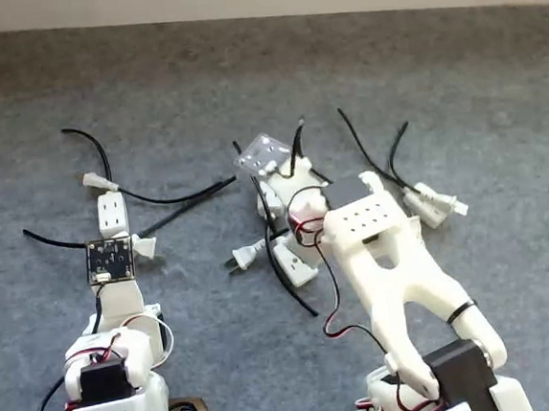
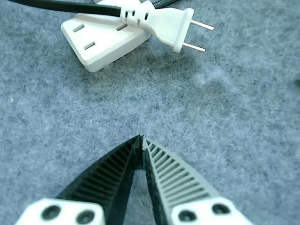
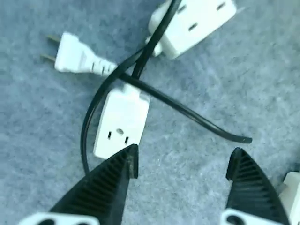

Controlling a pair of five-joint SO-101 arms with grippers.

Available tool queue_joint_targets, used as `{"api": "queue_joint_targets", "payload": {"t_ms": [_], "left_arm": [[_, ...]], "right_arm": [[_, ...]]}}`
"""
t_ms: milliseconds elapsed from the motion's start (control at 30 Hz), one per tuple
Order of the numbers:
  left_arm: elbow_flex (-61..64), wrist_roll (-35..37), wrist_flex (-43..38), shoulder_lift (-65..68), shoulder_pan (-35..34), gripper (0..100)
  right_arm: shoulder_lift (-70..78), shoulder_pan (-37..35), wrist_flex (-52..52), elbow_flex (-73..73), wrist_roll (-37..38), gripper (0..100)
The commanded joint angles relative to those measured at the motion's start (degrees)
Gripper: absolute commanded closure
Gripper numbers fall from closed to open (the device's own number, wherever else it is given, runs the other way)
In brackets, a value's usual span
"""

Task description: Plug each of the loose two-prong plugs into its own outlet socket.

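L claw [image 2: 142, 140] tips together; R claw [image 3: 183, 158] wide apart by socket [image 3: 121, 123]

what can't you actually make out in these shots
High view: whether the far plug sits in its outlet, too small.
Right wrist view: a white piece, cut off by the edge.
Left wrist view: part of the outlet block, under a loose plug.

The plug [image 3: 70, 54] and outlet socket [image 3: 122, 122] are white, the cord [image 3: 197, 119] black. The counter [image 3: 37, 140] is flecked blue-grey, and the right pincer [image 3: 185, 157] ribbed black.
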Motion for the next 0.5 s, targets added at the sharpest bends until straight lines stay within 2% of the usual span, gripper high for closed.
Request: {"api": "queue_joint_targets", "payload": {"t_ms": [0, 300, 467], "left_arm": [[0.9, 0.4, 0.3, -0.1, -0.5, 99], [0.9, 0.4, 0.3, -0.1, -0.5, 99], [0.9, 0.4, 0.3, -0.1, -0.5, 99]], "right_arm": [[-0.6, 0.7, -4.2, 0.8, -1.2, 70.1], [-0.6, 2.0, -21.4, 20.6, -1.6, 70.1], [-0.6, 9.8, -22.5, 23.3, -1.3, 70.1]]}}
